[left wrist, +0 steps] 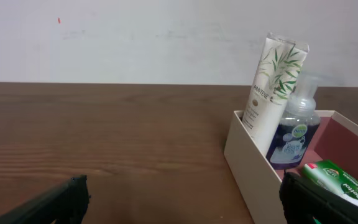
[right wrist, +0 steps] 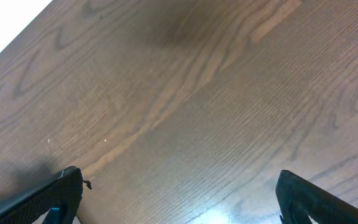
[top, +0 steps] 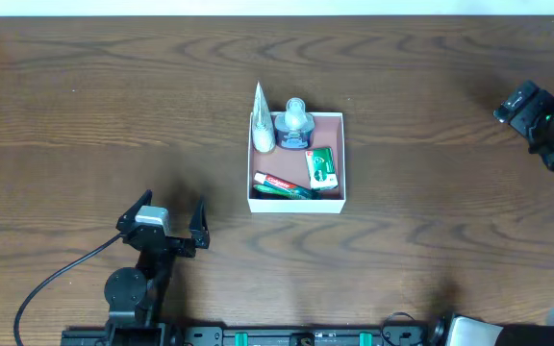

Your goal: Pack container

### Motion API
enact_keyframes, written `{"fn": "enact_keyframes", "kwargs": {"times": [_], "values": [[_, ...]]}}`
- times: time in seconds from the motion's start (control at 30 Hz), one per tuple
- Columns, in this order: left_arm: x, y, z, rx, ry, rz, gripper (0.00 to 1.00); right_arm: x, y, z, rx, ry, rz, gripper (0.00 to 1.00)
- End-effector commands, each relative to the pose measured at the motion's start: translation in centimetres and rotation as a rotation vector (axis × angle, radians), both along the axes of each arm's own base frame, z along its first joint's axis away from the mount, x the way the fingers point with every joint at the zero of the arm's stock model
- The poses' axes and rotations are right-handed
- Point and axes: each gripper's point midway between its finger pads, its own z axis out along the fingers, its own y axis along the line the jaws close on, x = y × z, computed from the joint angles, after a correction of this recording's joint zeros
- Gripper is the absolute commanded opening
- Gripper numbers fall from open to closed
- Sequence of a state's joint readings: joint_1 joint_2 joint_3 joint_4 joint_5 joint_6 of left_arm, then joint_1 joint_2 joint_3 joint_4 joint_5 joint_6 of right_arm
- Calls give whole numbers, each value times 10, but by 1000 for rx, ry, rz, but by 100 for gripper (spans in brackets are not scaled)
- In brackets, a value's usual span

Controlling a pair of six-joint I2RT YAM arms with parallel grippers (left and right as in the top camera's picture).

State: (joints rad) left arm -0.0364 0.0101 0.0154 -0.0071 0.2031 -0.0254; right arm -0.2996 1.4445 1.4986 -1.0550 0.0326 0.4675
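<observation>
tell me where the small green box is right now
In the overhead view, the small green rectangular box lies inside the square white-walled container, in its right half, between the blue pump bottle beyond it and the red-and-green toothpaste pack nearer the arms.

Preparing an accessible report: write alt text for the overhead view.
A white-walled container sits centred on a dark wooden table, holding a white tube, a blue pump bottle, a green packet and a toothpaste tube. The left gripper is at lower left with fingers open; the right arm is at the right edge.
</observation>
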Motion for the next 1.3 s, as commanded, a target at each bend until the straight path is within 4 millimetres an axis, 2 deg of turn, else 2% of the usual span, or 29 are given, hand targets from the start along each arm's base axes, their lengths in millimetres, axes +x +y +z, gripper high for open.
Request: {"fn": "enact_keyframes", "kwargs": {"times": [0.0, 0.57, 0.67, 0.8, 1.03, 1.17, 1.27], "values": [[-2, -4, -15, 3, 49, -22, 98, 1, -1, 4, 2, -11, -10, 99], [-2, -4, -15, 3, 49, -22, 98, 1, -1, 4, 2, -11, -10, 99], [-2, -4, -15, 3, 49, -22, 98, 0, 3, 9, -2, -26, -2, 99], [-2, -4, -15, 3, 49, -22, 98, -6, 20, 32, -20, -92, 41, 99], [-2, -4, -15, 3, 49, -22, 98, -30, 80, 85, -44, -263, 207, 100], [-2, -4, -15, 3, 49, -22, 98, -54, 106, 94, -43, -315, 289, 99], [-2, -4, -15, 3, 49, -22, 98, -73, 112, 83, -39, -321, 310, 99]]}}
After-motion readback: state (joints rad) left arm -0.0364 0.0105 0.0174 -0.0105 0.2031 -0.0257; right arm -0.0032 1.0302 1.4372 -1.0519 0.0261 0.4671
